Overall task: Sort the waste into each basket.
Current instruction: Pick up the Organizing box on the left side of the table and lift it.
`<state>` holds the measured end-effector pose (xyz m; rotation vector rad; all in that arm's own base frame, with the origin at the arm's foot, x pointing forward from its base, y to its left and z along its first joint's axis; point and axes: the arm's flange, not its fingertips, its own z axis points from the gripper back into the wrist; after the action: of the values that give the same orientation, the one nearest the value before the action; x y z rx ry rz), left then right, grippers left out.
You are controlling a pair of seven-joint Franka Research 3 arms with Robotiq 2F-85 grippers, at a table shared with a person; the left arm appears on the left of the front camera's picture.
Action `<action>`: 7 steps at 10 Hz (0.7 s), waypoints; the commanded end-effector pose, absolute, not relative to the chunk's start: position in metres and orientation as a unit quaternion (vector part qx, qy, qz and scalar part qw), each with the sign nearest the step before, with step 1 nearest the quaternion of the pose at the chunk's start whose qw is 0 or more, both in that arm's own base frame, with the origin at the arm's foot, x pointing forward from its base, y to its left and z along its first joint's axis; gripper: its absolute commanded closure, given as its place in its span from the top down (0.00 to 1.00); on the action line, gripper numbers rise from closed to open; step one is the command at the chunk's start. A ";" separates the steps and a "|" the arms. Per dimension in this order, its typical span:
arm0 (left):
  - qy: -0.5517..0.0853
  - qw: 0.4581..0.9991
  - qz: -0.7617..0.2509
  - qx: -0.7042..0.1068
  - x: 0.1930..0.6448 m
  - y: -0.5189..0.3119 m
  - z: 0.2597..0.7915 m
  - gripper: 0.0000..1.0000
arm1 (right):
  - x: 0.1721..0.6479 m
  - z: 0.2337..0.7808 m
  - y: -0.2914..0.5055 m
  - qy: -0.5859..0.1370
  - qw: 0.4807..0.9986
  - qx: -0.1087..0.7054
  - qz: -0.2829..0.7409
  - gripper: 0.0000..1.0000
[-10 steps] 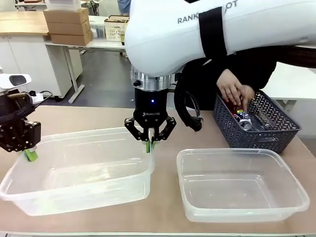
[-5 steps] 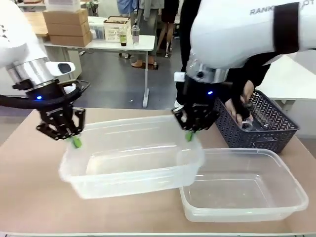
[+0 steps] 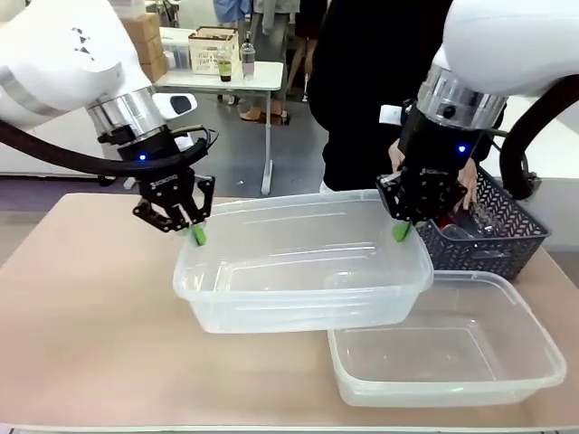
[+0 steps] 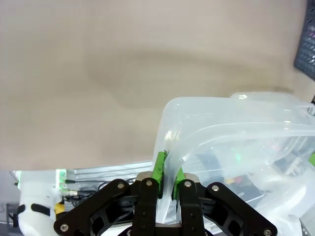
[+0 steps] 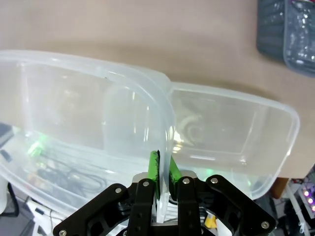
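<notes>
setup step: left gripper (image 3: 194,233) and right gripper (image 3: 401,231) each clamp the rim of one clear tub (image 3: 298,276), held partly over the second tub (image 3: 452,366); next, set it down level, the waste (image 3: 455,231) seemingly lying in the mesh basket (image 3: 507,246).

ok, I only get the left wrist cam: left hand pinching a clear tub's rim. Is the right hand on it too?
Observer: Yes. The right hand is shut on the opposite rim of the same clear tub.
Operator: Tub off the table?
Observer: Looks lifted. Its right end hangs over the second tub, which sits on the table.
Operator: Anyone close?
Observer: A person's hand is in the mesh basket, just behind the right hand.
</notes>
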<state>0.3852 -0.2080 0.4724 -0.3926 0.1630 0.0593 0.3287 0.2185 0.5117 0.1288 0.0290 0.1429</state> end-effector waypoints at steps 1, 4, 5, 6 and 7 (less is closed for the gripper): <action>0.045 0.972 0.058 -0.223 0.389 -0.224 0.482 0.07 | 0.330 0.502 0.231 0.030 0.988 0.123 0.093 0.07; 0.072 0.977 0.030 -0.197 0.387 -0.208 0.475 0.07 | 0.334 0.506 0.217 0.019 0.995 0.067 0.067 0.07; 0.072 0.977 0.030 -0.197 0.387 -0.208 0.475 0.07 | 0.334 0.506 0.217 0.019 0.995 0.067 0.067 0.07; 0.072 0.977 0.030 -0.197 0.387 -0.208 0.475 0.07 | 0.334 0.506 0.217 0.019 0.995 0.067 0.067 0.07; 0.072 0.977 0.030 -0.197 0.387 -0.208 0.475 0.07 | 0.334 0.506 0.217 0.019 0.995 0.067 0.067 0.07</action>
<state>0.3849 -0.2084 0.4722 -0.3846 0.1578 0.0528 0.3379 0.2143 0.5026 0.1320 0.0324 0.1223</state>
